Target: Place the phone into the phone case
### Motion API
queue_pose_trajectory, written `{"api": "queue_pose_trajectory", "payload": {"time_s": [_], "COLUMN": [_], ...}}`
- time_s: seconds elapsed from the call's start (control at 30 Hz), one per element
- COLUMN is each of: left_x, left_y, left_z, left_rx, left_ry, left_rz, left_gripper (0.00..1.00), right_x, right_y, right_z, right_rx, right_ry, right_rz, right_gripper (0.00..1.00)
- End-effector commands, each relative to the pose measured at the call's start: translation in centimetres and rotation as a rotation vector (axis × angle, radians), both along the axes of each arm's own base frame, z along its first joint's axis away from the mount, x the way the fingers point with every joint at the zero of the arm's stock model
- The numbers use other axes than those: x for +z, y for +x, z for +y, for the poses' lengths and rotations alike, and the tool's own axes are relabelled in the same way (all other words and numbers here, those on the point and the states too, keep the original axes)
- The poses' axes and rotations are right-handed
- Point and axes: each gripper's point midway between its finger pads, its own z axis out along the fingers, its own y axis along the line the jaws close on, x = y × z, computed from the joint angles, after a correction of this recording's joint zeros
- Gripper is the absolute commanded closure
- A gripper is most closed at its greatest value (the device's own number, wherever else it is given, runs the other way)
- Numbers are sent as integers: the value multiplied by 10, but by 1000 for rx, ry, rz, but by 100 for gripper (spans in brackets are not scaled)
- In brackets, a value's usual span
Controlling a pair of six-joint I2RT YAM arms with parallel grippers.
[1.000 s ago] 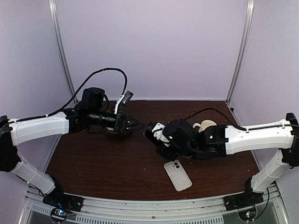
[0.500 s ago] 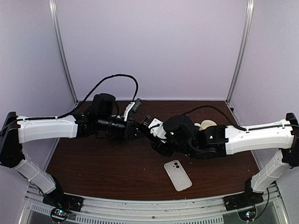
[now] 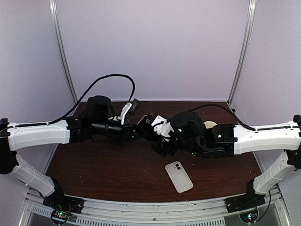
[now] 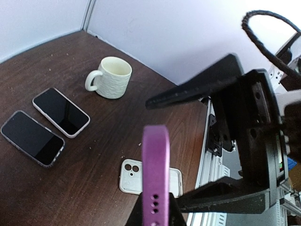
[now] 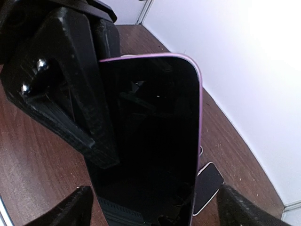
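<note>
The phone (image 5: pixel 150 141), black-screened with a purple rim, hangs in the air over the middle of the table. It shows edge-on in the left wrist view as a purple phone (image 4: pixel 155 165). My left gripper (image 3: pixel 141 130) (image 4: pixel 155 209) is shut on its lower end. My right gripper (image 3: pixel 154 134) (image 5: pixel 155 212) stands open around the phone, its fingers (image 4: pixel 197 89) spread to either side of it. The white phone case (image 3: pixel 179 176) (image 4: pixel 129 174) lies open side up on the table near the front edge, below both grippers.
Two more phones (image 4: pixel 61 112) (image 4: pixel 32 138) lie screen up side by side on the brown table (image 3: pixel 94 165). A cream mug (image 4: pixel 110 76) (image 3: pixel 209 125) stands at the back, partly behind the right arm. Pale walls close in the back and sides.
My left arm reached right to the phone and its gripper closed on it. My right gripper, which held the phone before, has opened wide around it.
</note>
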Motion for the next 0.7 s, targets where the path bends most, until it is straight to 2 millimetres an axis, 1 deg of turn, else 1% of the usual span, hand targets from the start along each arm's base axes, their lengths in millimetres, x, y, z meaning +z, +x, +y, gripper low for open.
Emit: {"api": "queue_pose_trajectory", "payload": {"time_s": [0.0, 0.07, 0.1, 0.13, 0.27, 0.33, 0.37, 0.43, 0.47, 0.5, 0.67], "left_x": [72, 95, 108, 120, 153, 164, 167, 171, 171, 171, 167], "left_y": [-6, -13, -19, -25, -52, -63, -66, -72, -73, -74, -75], "left_z": [9, 17, 23, 26, 32, 33, 32, 31, 31, 30, 29], "left_rx": [2, 1, 0, -8, -85, -119, -131, -150, -155, -158, -165], "left_ry": [-160, -231, -274, -322, -438, -468, -476, -490, -493, -496, -502], "left_rz": [-265, -336, -374, -415, -493, -502, -501, -502, -501, -501, -476], "left_gripper": [100, 100, 100, 100, 100, 100, 100, 100, 100, 100, 100], "right_x": [38, 43, 52, 59, 103, 124, 130, 139, 141, 142, 146], "right_y": [-8, -16, -29, -36, -67, -79, -85, -92, -94, -95, -99], "right_z": [-13, -15, -10, -7, -1, 1, 2, 4, 4, 4, -3], "right_rx": [20, 103, 202, 258, 504, 598, 634, 686, 697, 701, 708], "right_ry": [124, 219, 307, 396, 649, 706, 715, 724, 726, 728, 746], "right_rz": [43, 142, 211, 273, 358, 357, 360, 371, 376, 378, 357], "right_gripper": [1, 0, 0, 1, 1, 8, 14, 33, 44, 54, 94]}}
